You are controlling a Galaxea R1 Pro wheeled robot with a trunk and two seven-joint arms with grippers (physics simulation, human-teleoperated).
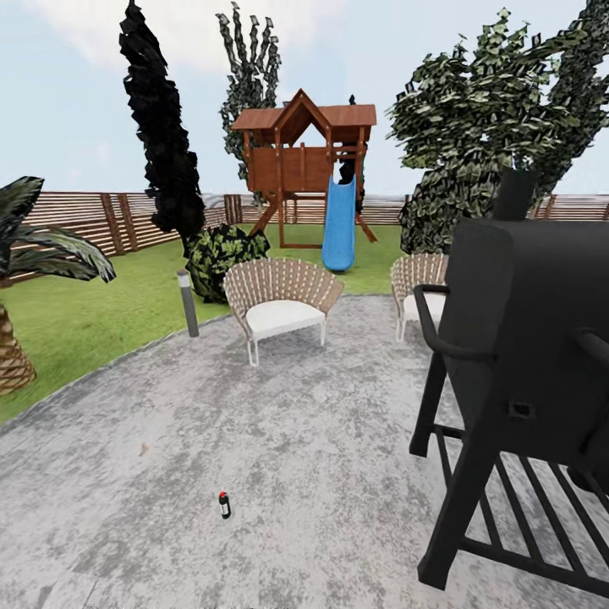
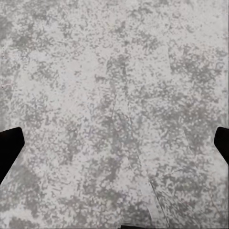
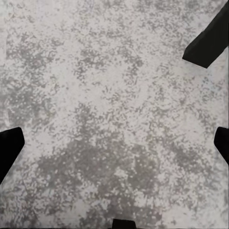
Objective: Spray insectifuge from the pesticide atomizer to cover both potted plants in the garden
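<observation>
Pesticide atomizer (image 1: 224, 505) tiny, upright on patio (image 1: 279, 440), label unreadable; black grill (image 1: 524, 372) cut off at right; both end effectors' fingers wide apart, empty

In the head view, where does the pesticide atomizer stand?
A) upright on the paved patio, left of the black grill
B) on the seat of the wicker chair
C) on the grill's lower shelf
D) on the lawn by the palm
A: the pesticide atomizer stands upright on the paved patio, left of the black grill.
</observation>
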